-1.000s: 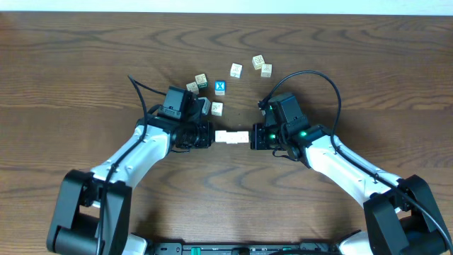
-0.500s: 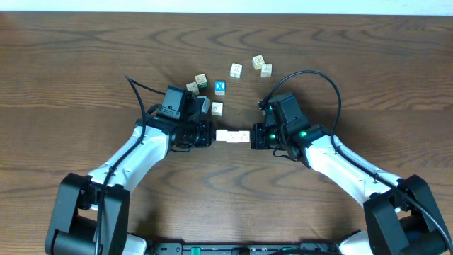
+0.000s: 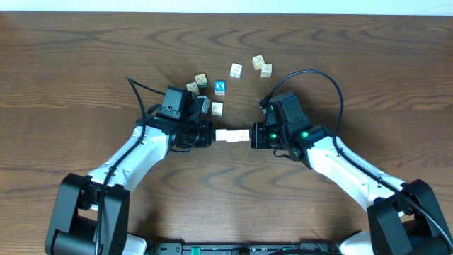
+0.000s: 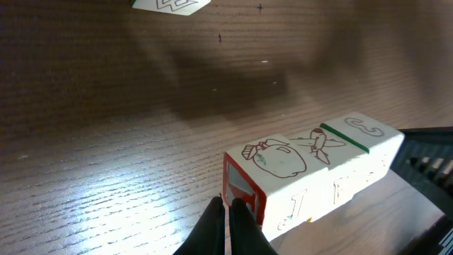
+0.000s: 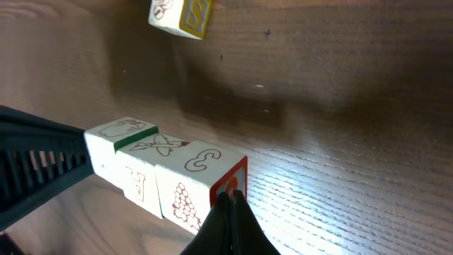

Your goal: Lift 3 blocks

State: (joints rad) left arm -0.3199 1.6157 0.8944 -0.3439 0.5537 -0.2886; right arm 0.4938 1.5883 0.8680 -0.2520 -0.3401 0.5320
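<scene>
Three cream-white blocks (image 3: 232, 134) form one straight row between my two grippers. The left gripper (image 3: 214, 134) is shut, and its joined fingertips (image 4: 228, 207) press the red-framed end face of the nearest block (image 4: 279, 159). From the other side, my right gripper (image 3: 250, 134), also shut, pushes its tips (image 5: 230, 200) against the red-framed end of the block (image 5: 205, 164) at that end. The middle block (image 5: 159, 149) is squeezed between the two outer ones. In both wrist views a dark shadow lies on the wood apart from the row, which appears to hang just above the table.
Loose cubes lie beyond the row: a blue-faced X cube (image 3: 220, 88), a pair (image 3: 197, 83) by the left wrist, one (image 3: 216, 108) just behind the row, and three more (image 3: 258, 65) at the back. The brown wooden table (image 3: 71, 71) stretches out on all sides.
The row of blocks and both gripper tips sit in the same place in the overhead view as a second ago. Both grippers stay shut against its ends.
</scene>
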